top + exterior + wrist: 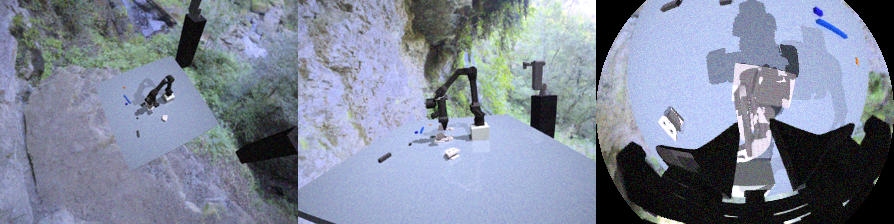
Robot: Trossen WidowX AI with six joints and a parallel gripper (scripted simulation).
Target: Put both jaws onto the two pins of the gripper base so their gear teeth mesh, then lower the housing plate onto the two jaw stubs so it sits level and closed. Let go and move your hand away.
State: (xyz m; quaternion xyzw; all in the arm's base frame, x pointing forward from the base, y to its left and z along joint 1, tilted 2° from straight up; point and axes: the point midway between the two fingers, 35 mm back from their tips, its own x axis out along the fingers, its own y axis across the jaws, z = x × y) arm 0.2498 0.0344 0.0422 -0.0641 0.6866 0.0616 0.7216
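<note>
My gripper (444,127) (754,124) is shut on a pale jaw (451,129) (761,131), held a little above the gripper base. The pale gripper base (150,107) (440,137) (772,91) is on the table under the fingers, partly in shadow. The other jaw (745,96) appears at one side of the base, overlapped by the held jaw in the wrist view; whether any teeth mesh cannot be told. The white housing plate (164,118) (452,152) (669,127) lies apart from the base, tilted, with two holes showing.
A dark cylinder (138,133) (384,157) and a small dark piece (137,118) (410,143) lie on the table. A blue rod (127,99) (831,28), a blue piece (126,104) (817,11) and an orange piece (123,87) (857,61) lie beyond. The arm stands on a white block (480,132).
</note>
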